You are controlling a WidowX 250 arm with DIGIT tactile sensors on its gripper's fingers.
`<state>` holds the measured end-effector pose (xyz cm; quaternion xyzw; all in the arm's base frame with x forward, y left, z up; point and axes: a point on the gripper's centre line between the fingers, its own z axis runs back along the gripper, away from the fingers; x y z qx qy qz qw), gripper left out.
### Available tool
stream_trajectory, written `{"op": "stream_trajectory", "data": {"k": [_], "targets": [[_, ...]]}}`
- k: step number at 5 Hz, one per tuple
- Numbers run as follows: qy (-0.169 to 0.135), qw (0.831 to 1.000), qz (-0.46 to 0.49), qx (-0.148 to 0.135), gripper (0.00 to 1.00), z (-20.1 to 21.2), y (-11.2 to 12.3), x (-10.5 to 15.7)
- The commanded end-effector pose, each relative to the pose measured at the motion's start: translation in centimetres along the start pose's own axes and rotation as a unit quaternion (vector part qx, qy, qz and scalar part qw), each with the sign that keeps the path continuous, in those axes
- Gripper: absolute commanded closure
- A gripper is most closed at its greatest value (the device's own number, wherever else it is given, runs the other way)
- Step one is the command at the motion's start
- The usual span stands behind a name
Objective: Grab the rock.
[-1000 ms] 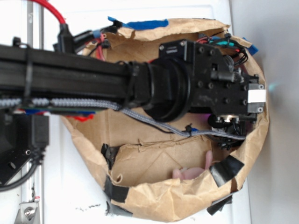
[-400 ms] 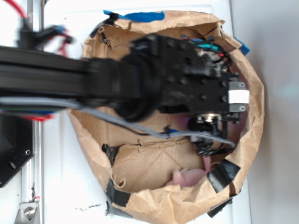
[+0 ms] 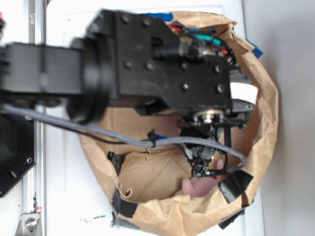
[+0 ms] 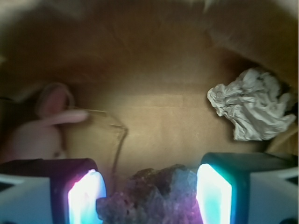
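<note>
In the wrist view the rock (image 4: 161, 198), a rough dark grey-brown lump, sits between my two glowing pads. It touches the left pad (image 4: 86, 198) low down and the right pad (image 4: 214, 193) along its side. My gripper (image 4: 150, 196) is shut on it above the brown paper floor. In the exterior view the gripper (image 3: 202, 164) points down inside the paper bag (image 3: 268, 123), and the arm's black wrist block covers most of the bag. The rock cannot be made out in that view.
A pink soft toy (image 4: 42, 126) lies left of the gripper and shows near the bag's front wall (image 3: 197, 186). A crumpled white-grey paper wad (image 4: 252, 109) lies at the right. Black tape patches (image 3: 235, 183) hold the bag's rim. White surface surrounds the bag.
The arm now looks much larger in the exterior view, so it has come up toward the camera. Its wrist block has shifted left, and the fingers now show above the pink toy.
</note>
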<state>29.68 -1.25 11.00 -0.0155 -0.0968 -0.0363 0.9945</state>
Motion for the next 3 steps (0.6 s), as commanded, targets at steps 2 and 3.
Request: {"op": "stream_trajectory", "data": {"k": [2,3], "targets": [[-0.02,0.999,-0.042,-0.026,1.0,6.7,-2.1,-1.8],[-0.022,0.998,-0.049,-0.02,1.0,6.3,-1.9,-1.3]]}}
